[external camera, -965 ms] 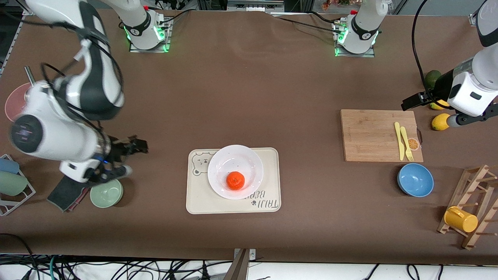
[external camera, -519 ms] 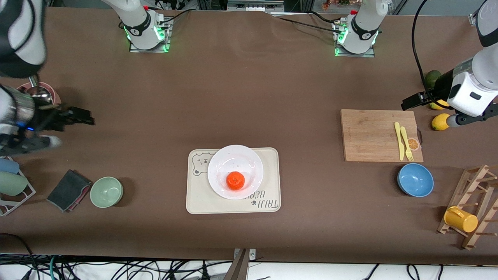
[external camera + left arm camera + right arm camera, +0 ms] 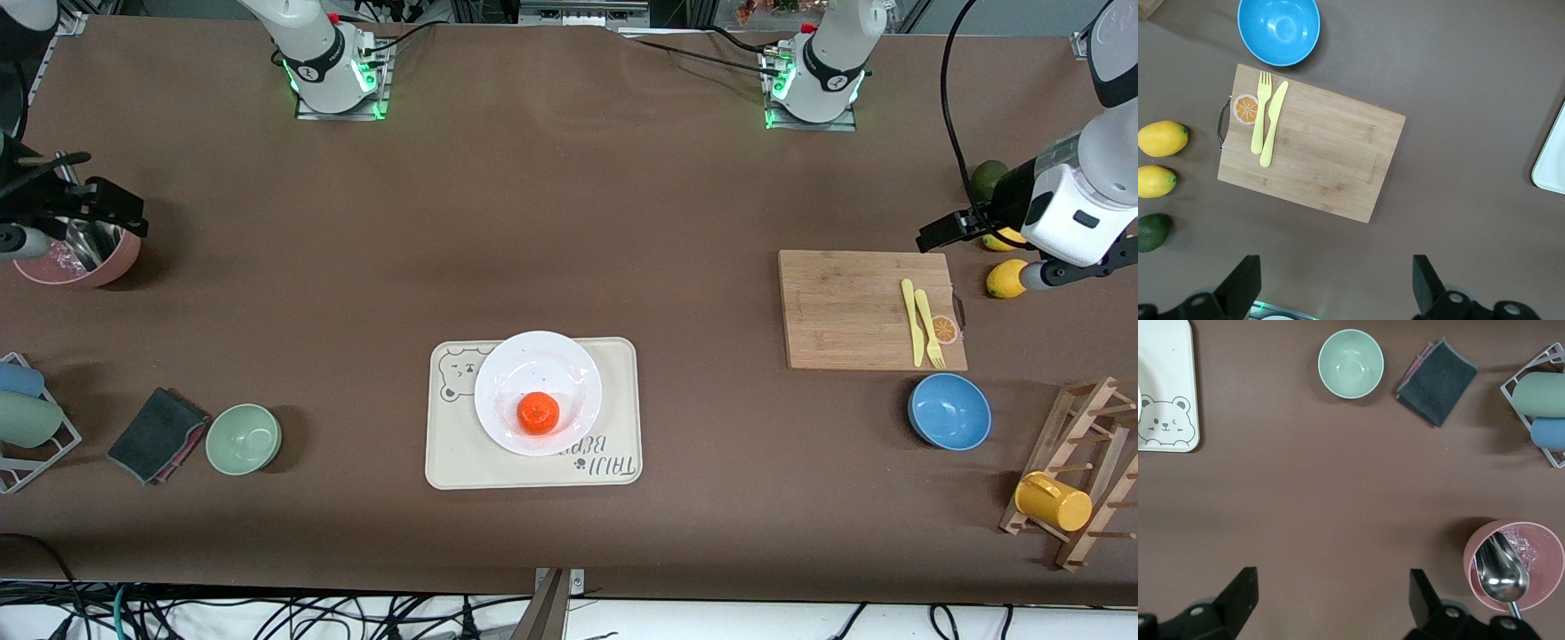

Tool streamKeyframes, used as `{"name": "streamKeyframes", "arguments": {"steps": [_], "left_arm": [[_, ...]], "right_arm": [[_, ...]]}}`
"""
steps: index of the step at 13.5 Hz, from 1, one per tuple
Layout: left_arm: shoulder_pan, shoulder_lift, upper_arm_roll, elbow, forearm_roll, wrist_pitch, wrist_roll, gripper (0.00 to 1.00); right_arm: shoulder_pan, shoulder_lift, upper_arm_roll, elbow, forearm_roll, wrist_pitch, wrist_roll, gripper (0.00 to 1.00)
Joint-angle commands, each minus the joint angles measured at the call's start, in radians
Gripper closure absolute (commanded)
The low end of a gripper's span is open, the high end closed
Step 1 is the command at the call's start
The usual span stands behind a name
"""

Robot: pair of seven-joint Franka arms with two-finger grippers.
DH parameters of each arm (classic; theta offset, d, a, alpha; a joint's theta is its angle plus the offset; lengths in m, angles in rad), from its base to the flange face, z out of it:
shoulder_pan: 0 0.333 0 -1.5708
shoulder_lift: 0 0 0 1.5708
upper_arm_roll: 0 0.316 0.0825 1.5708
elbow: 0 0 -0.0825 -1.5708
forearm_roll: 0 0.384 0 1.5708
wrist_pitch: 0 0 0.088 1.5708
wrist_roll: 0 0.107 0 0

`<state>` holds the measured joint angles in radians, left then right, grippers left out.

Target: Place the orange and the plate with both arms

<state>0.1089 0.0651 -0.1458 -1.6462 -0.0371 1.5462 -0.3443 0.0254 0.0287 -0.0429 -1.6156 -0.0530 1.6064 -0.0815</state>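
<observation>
The orange (image 3: 538,413) sits in the white plate (image 3: 532,354), on the plate's half nearer the camera. The plate rests on a cream bear-printed tray (image 3: 615,378) in the middle of the table. My right gripper (image 3: 76,224) hangs open and empty over a pink cup at the right arm's end of the table; in the right wrist view the gripper (image 3: 1331,597) has only bare table between its fingers. My left gripper (image 3: 987,255) hovers open and empty over the lemons by the cutting board; in the left wrist view this gripper (image 3: 1335,287) also holds nothing.
A cutting board (image 3: 853,309) carries a yellow knife and fork; a blue bowl (image 3: 949,411), lemons (image 3: 1005,278) and a wooden rack with a yellow mug (image 3: 1053,502) stand around it. A pink cup with spoon (image 3: 84,256), green bowl (image 3: 244,438), dark cloth (image 3: 158,434) and cup rack (image 3: 27,418) occupy the right arm's end.
The right arm has swung away from above the green bowl and cloth toward the robots' bases, ending over the pink cup. The left arm, orange and plate have not moved.
</observation>
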Motion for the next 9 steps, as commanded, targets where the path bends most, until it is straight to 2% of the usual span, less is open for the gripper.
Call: {"name": "streamKeyframes", "arguments": {"steps": [1,5,9], "left_arm": [[0.011,-0.005,-0.001,0.006,-0.023,-0.017,0.027,0.00],[0.020,-0.010,-0.001,0.008,-0.023,-0.026,0.027,0.00],[0.020,-0.011,-0.006,0.009,-0.021,-0.032,0.027,0.00]], "right_arm": [[-0.021,-0.039,0.023,-0.053,-0.004,0.032,0.022,0.00],[-0.028,-0.027,0.014,-0.027,0.048,-0.003,0.022,0.00],[-0.027,-0.007,-0.002,-0.001,0.050,-0.016,0.022,0.00]]}}
